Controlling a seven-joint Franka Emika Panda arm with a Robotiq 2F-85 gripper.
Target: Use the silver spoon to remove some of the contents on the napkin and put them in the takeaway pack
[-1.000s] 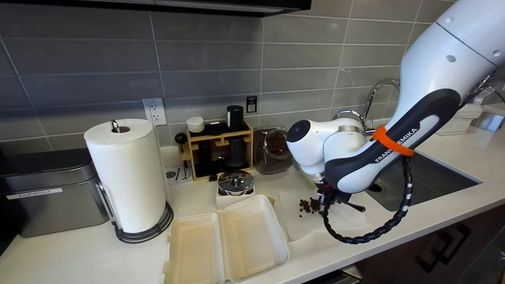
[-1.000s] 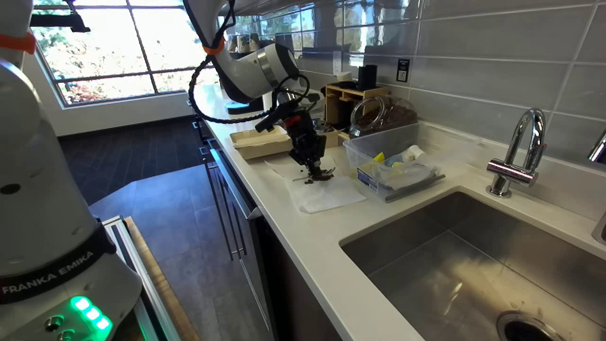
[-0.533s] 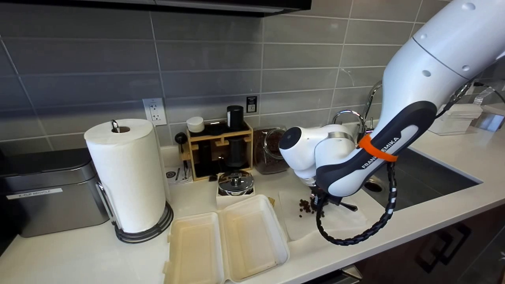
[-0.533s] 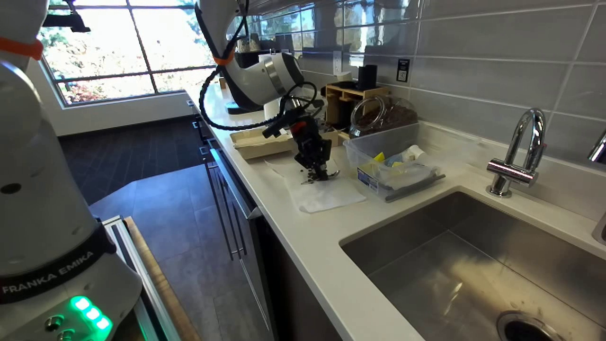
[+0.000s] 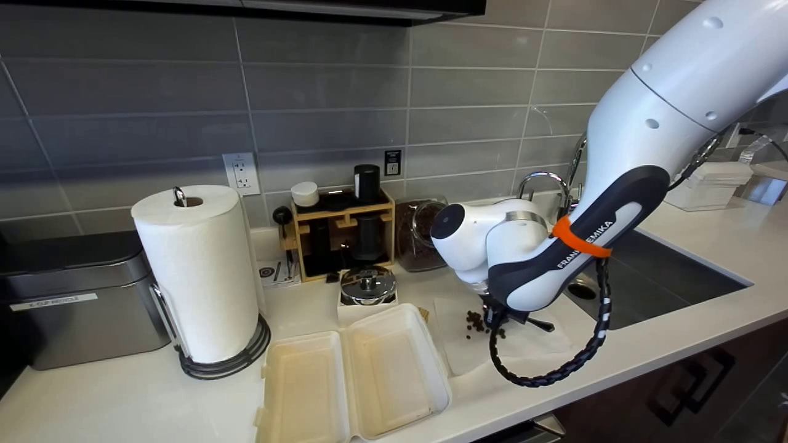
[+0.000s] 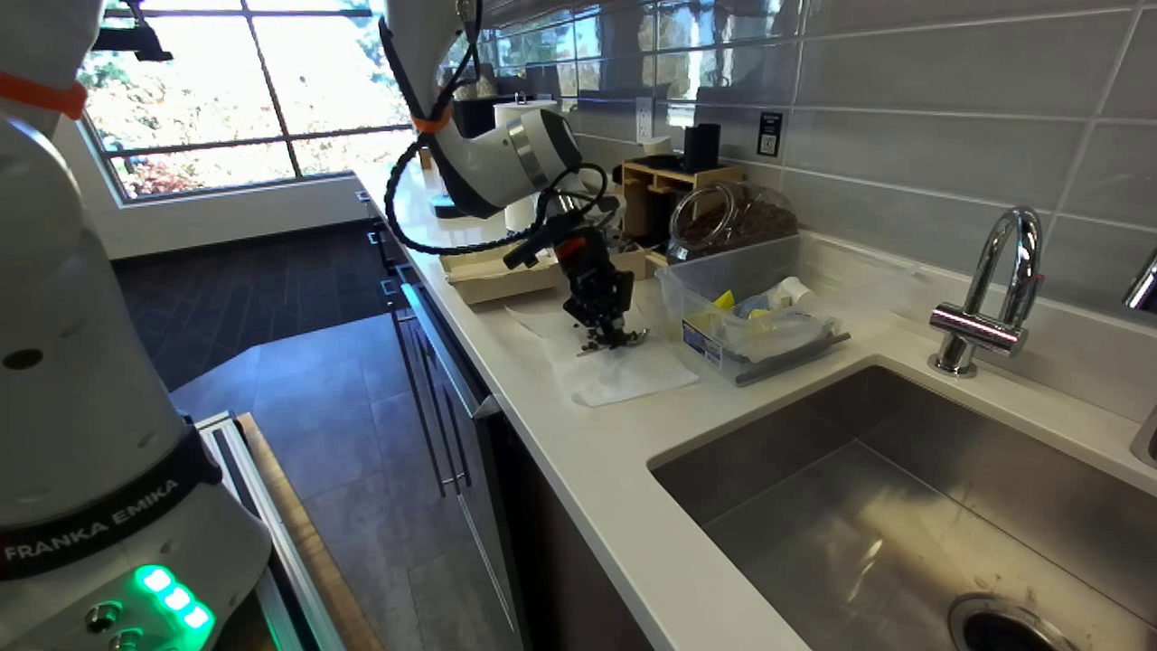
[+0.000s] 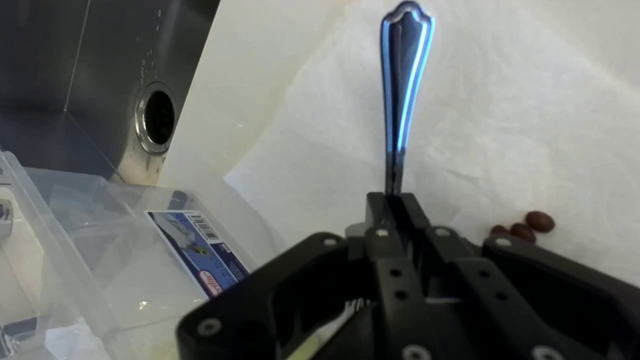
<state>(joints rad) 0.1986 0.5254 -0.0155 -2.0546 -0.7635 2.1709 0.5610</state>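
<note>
My gripper point(image 7: 392, 200) is shut on the silver spoon point(image 7: 404, 75). In the wrist view its handle points away from the fingertips over the napkin point(image 7: 325, 135); its bowl is hidden there. In an exterior view the gripper point(image 6: 611, 336) is low over the napkin point(image 6: 624, 380), and the spoon's bowl end point(image 6: 638, 335) shows beside the fingertips. The contents, dark brown bits point(image 5: 474, 321), lie on the napkin point(image 5: 458, 354) beside the gripper point(image 5: 490, 319); a few point(image 7: 539, 221) show in the wrist view. The takeaway pack point(image 5: 394, 381) lies open beside the napkin, also in an exterior view point(image 6: 506, 285).
A clear plastic bin point(image 6: 691, 316) with items stands close beside the napkin, also in the wrist view point(image 7: 120, 300). The sink point(image 6: 795, 542) lies beyond it. A lidded metal tin point(image 5: 368, 286) stands behind the pack. A paper towel roll point(image 5: 203, 283) stands farther along the counter.
The arm has shifted with the spoon, leftward and slightly lower in an exterior view, slightly rightward in an exterior view. The gripper stays shut on the spoon, close to the bits.
</note>
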